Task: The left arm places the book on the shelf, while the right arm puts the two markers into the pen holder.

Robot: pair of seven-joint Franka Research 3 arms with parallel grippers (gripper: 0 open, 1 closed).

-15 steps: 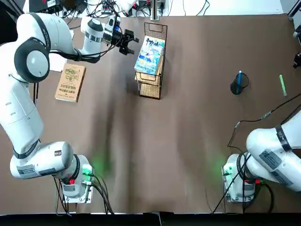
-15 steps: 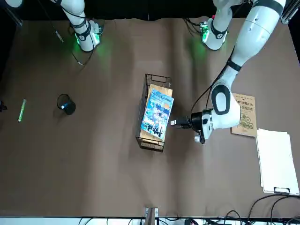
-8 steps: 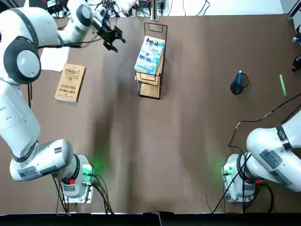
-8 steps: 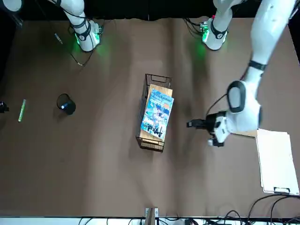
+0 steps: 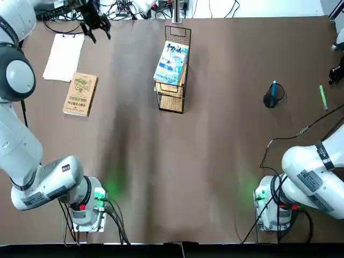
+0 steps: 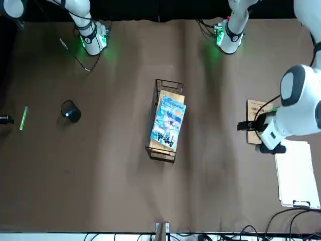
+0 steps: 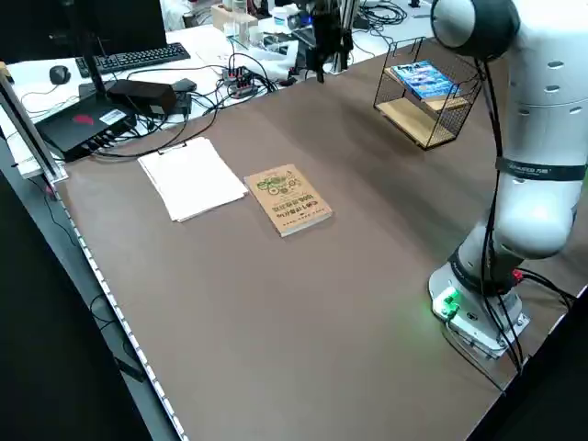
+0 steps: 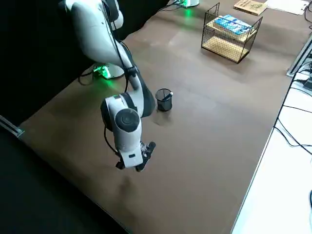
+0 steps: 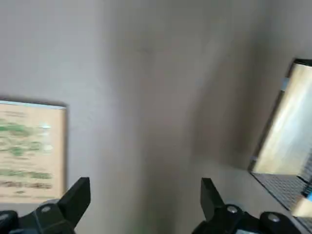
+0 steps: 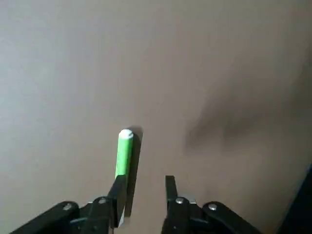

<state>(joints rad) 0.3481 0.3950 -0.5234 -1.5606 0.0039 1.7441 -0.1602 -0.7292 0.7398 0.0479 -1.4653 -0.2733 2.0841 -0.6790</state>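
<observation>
Left wrist view: the left jaws (image 9: 145,195) are spread wide, grasping nothing, above bare desk (image 9: 146,73) between the tan-brown book (image 9: 29,151) and the shelf (image 9: 287,136).

Right wrist view: the right jaws (image 10: 144,192) are parted, the green marker (image 10: 124,156) lying beside one finger.

Top view: the light-blue book (image 5: 172,62) lies on the shelf near the desk's far edge; the blue marker (image 5: 273,91) stands in the pen holder (image 5: 270,99), the green marker near the right edge.
</observation>
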